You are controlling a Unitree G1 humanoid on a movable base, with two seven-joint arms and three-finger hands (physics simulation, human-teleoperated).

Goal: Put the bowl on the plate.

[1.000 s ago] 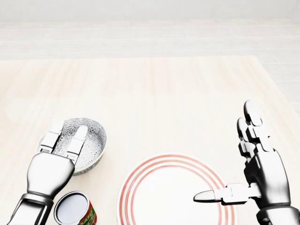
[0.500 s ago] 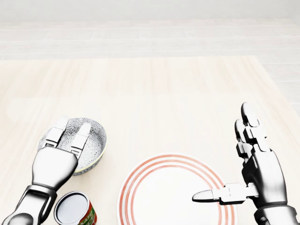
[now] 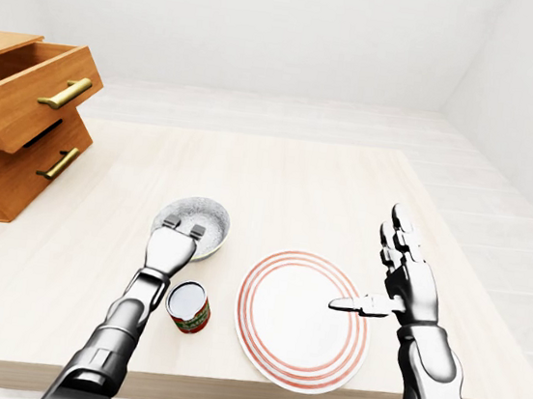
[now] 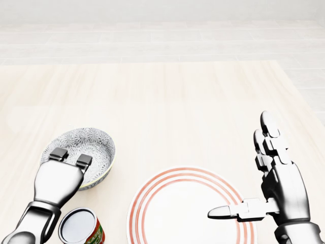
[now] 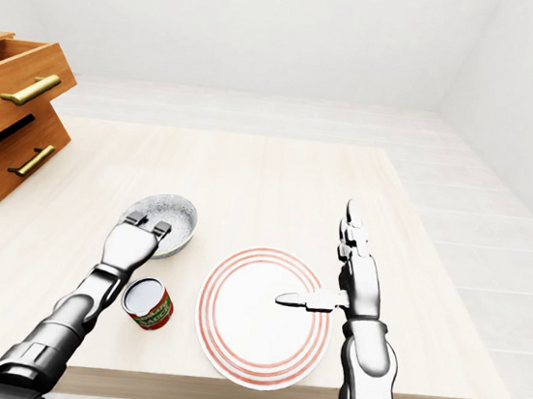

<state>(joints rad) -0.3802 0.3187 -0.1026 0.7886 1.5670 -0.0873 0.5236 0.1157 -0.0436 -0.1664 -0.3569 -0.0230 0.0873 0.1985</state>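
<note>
Red-labelled can [image 4: 78,226] is seen at head view's btm-left, w/ red-ringed plate [image 4: 172,213] apart to its right. Right hand [image 4: 282,183] is held open by plate's right edge, thumb out over rim, nothing grasped. Left hand [image 4: 57,183] is clenched over near rim of bowl [image 4: 94,145], thumb hidden. Bowl is set on table [image 4: 167,101], just left of plate, not on it. Drawers [image 3: 24,111] are seen far left in left-eye view.

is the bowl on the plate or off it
Off it: the bowl sits upright on the table, left of the plate with bare wood between.
</note>
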